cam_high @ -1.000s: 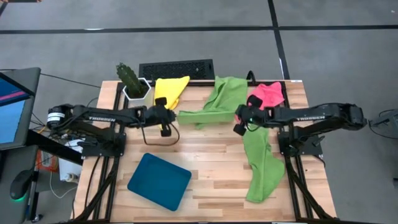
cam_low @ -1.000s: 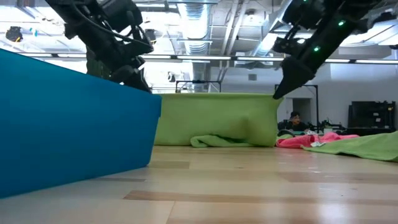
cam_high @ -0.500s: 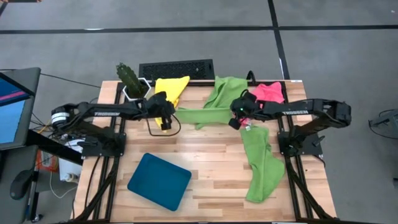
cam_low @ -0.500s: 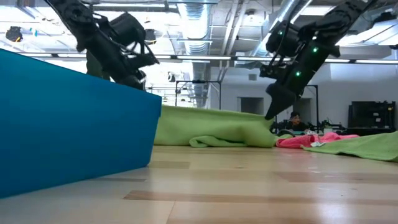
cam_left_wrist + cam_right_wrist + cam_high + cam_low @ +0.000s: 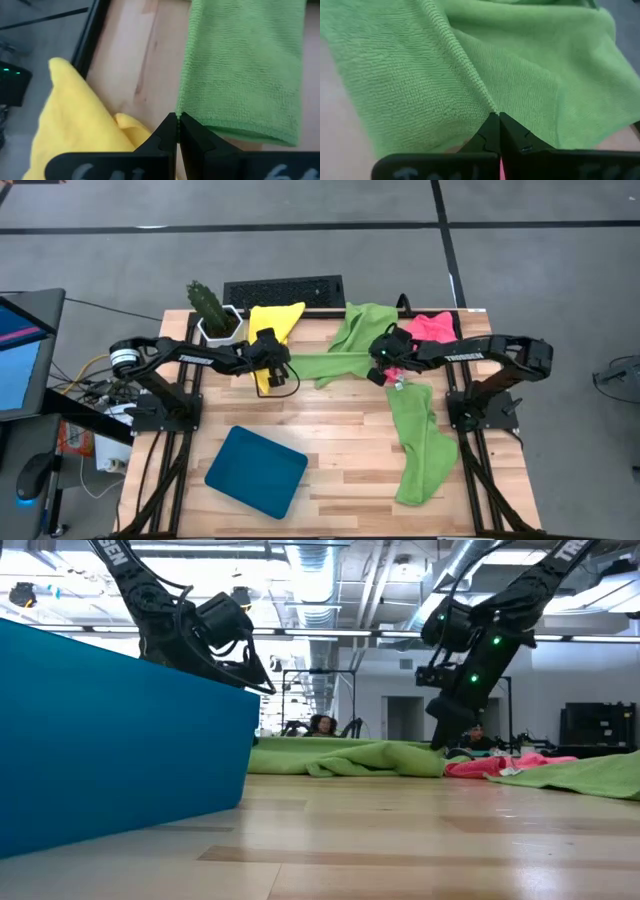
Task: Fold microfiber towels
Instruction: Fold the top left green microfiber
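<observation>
Looking down on the worktop [image 5: 340, 470], I see the lime green towel [image 5: 335, 363] stretched low between my two hands near the far edge. My left hand [image 5: 285, 364] is pinched tight on its one corner, beside the yellow towel [image 5: 272, 322]. My right hand [image 5: 379, 373] is closed on the opposite edge, fingers together on a ridge of cloth. A pink towel [image 5: 435, 330] lies just beyond that hand, another green towel [image 5: 418, 445] runs toward the near edge, and the teal tray [image 5: 257, 471] sits apart, near the front.

Two black jointed arms bear white lettering, green indicator lights and looped black cables.
</observation>
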`<state>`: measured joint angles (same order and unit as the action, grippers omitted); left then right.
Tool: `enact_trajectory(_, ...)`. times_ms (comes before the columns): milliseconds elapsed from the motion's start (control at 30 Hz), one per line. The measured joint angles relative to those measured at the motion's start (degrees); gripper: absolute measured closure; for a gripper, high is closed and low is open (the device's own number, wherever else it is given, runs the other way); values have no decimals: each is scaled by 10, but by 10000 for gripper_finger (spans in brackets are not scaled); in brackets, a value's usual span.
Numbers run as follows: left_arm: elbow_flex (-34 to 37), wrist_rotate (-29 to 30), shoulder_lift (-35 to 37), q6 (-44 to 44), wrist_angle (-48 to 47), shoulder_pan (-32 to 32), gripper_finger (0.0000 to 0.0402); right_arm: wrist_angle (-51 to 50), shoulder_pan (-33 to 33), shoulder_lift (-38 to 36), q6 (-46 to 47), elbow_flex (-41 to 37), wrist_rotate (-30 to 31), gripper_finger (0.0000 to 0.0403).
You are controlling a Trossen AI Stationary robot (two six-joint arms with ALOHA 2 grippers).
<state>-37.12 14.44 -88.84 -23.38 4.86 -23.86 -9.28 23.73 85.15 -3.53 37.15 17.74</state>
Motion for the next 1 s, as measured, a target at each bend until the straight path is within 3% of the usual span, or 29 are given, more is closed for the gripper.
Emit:
enact_trajectory(167, 3, 10, 0, -11, -18, -1, 392, -13, 9, 8, 5, -3, 19, 330)
enact_trajectory(367, 2, 34, -1, -30, -7, 0, 319, -8, 29, -23, 5, -2, 14, 240)
enact_trajectory(500, -5, 39, -1, -25, -14, 8, 272, 2, 26, -77, 5, -2, 2, 205)
enact_trajectory(700, -47, 49, 0, -24, -50, 24, 223, 27, -13, -124, 5, -1, -58, 203)
enact_trajectory(867, -93, 37, 0, -11, -149, 33, 181, 79, -56, -92, -1, -29, -74, 213)
enact_trajectory(1000, -124, -6, 11, 12, -209, 40, 160, 133, -81, -64, -25, -41, -74, 216)
